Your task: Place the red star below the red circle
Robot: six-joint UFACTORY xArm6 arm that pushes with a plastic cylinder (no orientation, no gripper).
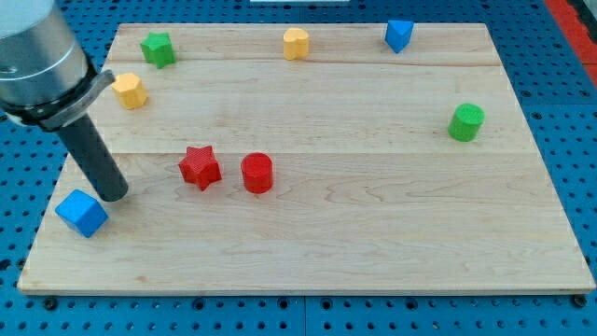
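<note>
Beside the blue cube (82,213), my tip (113,194), pincerless, arm top cut off.

red blocks: 2, a star (200,167) and a circle (256,174) | blue blocks: 2 (82,213) (399,35) | green blocks: 2 (158,49) (465,122) | yellow blocks: 2 (130,91) (296,43) | total: 8 blocks on 1 worktop (373,224)

view: single camera | angle: high, tilted down | range: near | covers: whole wooden board (373,233)
</note>
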